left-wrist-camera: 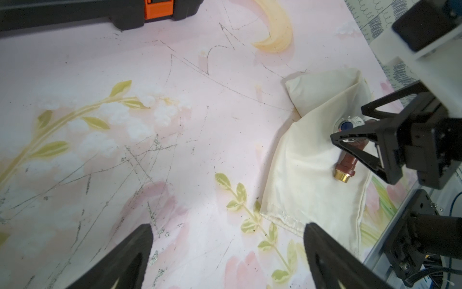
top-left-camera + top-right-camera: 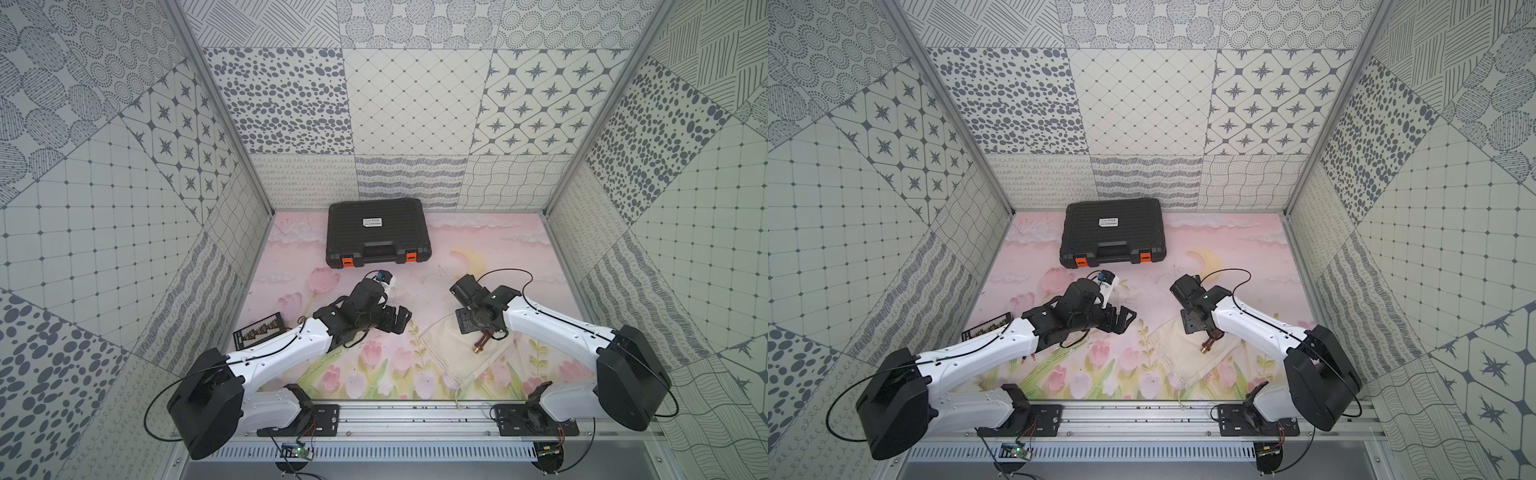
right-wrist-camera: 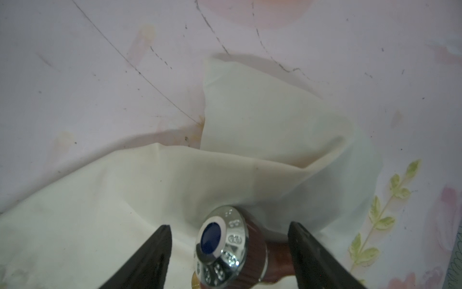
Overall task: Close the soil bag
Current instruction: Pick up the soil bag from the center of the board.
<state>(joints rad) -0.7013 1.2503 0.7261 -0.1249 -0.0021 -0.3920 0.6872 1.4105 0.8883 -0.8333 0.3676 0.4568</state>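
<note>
The cream cloth soil bag (image 2: pixel 453 361) (image 2: pixel 1177 353) lies flat and crumpled on the mat at the front right. Its hemmed mouth (image 1: pixel 282 220) faces the front rail, and a thin cord (image 2: pixel 458 395) trails toward that rail. On the soil bag (image 1: pixel 307 160) (image 3: pixel 212 170) lies a brown valve (image 2: pixel 482 343) (image 1: pixel 346 165) (image 3: pixel 225 247) with a chrome, blue-capped knob. My right gripper (image 2: pixel 485 332) (image 1: pixel 348 123) (image 3: pixel 228 225) is open and straddles the valve; one finger stands clear of the knob. Left of the bag, my left gripper (image 2: pixel 401 318) (image 1: pixel 228 225) hangs wide open and empty over the mat.
A shut black case (image 2: pixel 376 232) with orange latches lies at the back of the mat. A black card (image 2: pixel 262 328) lies at the left, beside the left arm. The metal rail (image 2: pixel 415 415) runs along the front edge. Patterned walls enclose three sides.
</note>
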